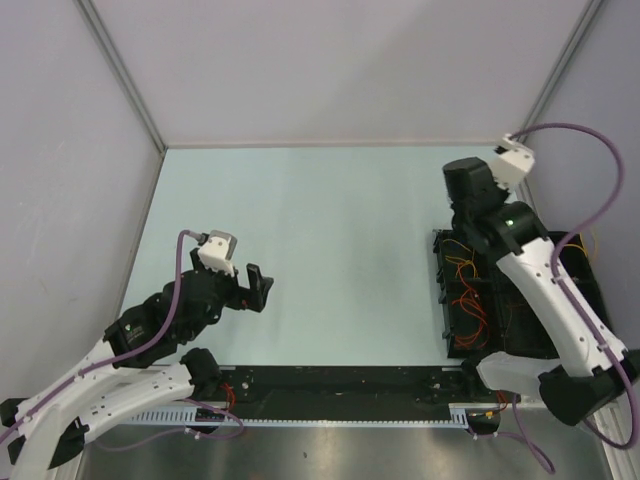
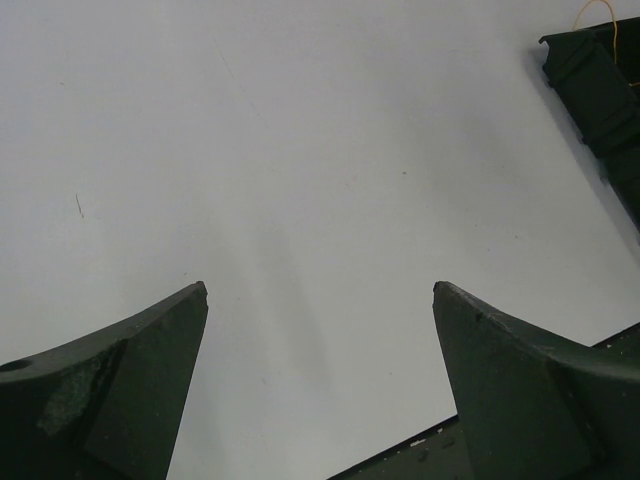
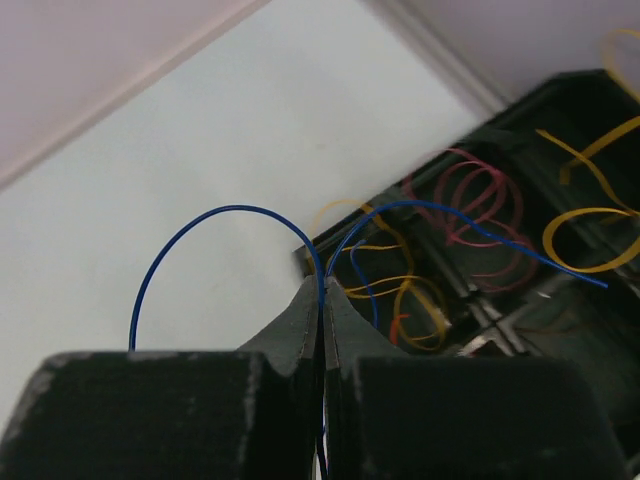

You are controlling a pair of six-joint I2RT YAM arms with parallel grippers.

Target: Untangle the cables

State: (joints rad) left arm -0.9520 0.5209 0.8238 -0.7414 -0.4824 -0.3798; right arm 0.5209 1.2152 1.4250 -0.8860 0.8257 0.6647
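Note:
The cables lie tangled in a black tray [image 1: 443, 300] at the right: red coils [image 3: 470, 195], orange-yellow loops [image 3: 420, 300] and a dark blue cable [image 3: 230, 208]. My right gripper [image 3: 323, 285] is shut on the blue cable. From the fingertips it arcs out left over the table and right across the tray. From above, orange and red strands [image 1: 468, 290] show in the tray beside the right arm. My left gripper [image 1: 255, 290] hovers open over bare table at the left, far from the tray, with nothing between its fingers [image 2: 150, 350].
A black slotted rail [image 1: 340, 385] runs along the near table edge between the arm bases. Grey walls close the table on three sides. The tray's corner [image 2: 600, 90] and a yellow loop [image 2: 590, 12] show at the top right of the left wrist view.

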